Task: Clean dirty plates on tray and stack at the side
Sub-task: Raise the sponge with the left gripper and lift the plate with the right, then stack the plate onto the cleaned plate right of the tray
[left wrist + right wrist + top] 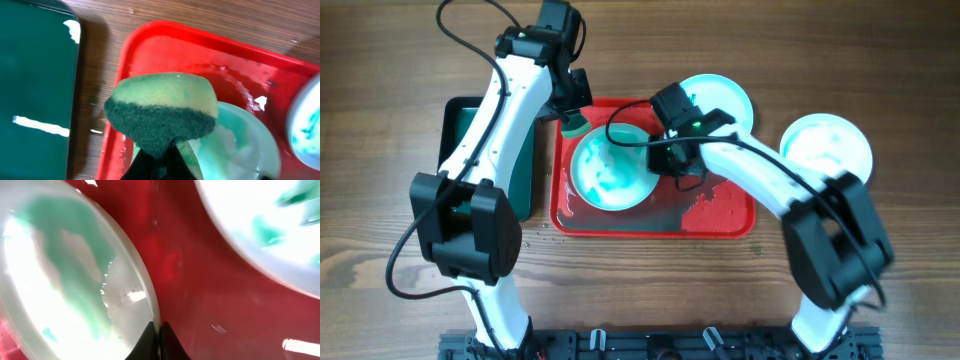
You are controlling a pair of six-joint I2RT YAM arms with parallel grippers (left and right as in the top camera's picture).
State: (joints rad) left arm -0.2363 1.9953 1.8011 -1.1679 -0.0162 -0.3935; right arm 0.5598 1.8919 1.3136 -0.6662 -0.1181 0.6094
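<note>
Smeared plate (pixel 610 172) sits in the left half of the red tray (pixel 720 218).
My left gripper (pixel 157 152) clamps the sponge (pixel 162 112) by the plate's edge; my right gripper (pixel 159 337) pinches its rim.

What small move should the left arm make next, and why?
Probably hold the sponge clear while the right arm lifts the plate: the left gripper holds the sponge at its edge, and the right gripper pinches its rim.
</note>
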